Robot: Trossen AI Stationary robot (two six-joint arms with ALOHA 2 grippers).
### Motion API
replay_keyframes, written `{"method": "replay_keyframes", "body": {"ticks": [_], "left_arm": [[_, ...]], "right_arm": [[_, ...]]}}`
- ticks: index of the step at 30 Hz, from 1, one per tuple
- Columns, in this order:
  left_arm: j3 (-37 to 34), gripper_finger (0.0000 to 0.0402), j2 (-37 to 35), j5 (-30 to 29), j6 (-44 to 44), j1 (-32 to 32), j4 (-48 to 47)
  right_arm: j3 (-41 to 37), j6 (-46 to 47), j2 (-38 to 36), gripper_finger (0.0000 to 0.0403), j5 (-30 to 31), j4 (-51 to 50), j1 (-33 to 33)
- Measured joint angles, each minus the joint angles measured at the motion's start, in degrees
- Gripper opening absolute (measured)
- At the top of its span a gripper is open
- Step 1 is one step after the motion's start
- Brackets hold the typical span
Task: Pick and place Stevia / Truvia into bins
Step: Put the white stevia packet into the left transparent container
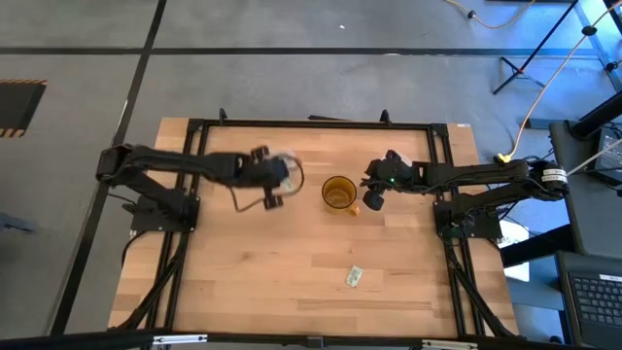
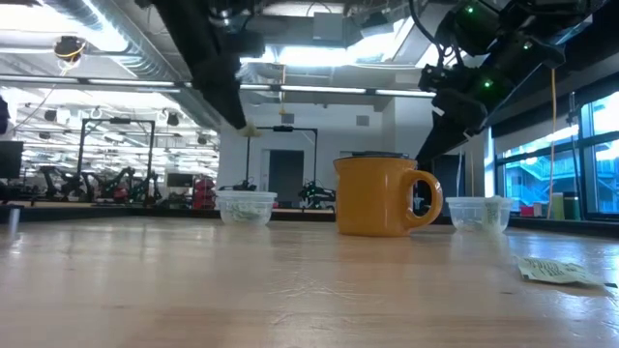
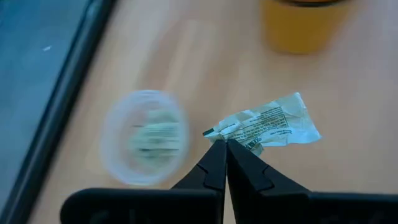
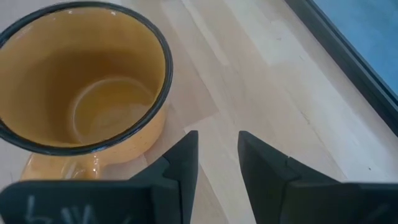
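My left hand (image 3: 225, 144) is clamped on a Stevia packet (image 3: 267, 124), fingertips together on one corner, held up off the bench (image 1: 292, 292) near the left bin (image 3: 144, 137). In the left wrist view the bin sits beside the packet, not under it, so I'm not lined up yet.

Risks from here:
- Corner-only pinch. The packet hangs out past the fingertips and could swing or slip out on any quick move.
- Release off-centre and it lands on the bin's rim or on the bench. The bin is small and the packet is light, so it may flutter.
- The bin is light clear plastic; a low approach could knock or tip it.
- The yellow mug (image 1: 339, 192) stands between the two bins, close enough to catch a wide swing.

Packet looks: white paper with green print, crumpled and creased, not flat. The left bin already holds some packets, blurred.

My right hand (image 4: 217, 155) hovers by the mug, fingers apart, holding nothing. The right bin (image 2: 478, 213) is just beyond the mug in the low view. One more packet (image 1: 355, 277) lies loose on the bench nearer the front edge, well apart from both bins.
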Motion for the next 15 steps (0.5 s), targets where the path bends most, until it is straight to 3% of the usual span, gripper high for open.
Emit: {"method": "replay_keyframes", "body": {"ticks": [8,15], "left_arm": [[0.0,0.0003,3.4,4.5,6.3,16.4,3.9],[0.0,0.0003,9.5,5.6,7.8,21.7,7.2]], "right_arm": [[0.0,-0.2,0.0,0.0117,-0.1,-0.2,0.0],[0.0,-0.4,0.0,0.0117,-0.2,-0.3,0.0]]}}
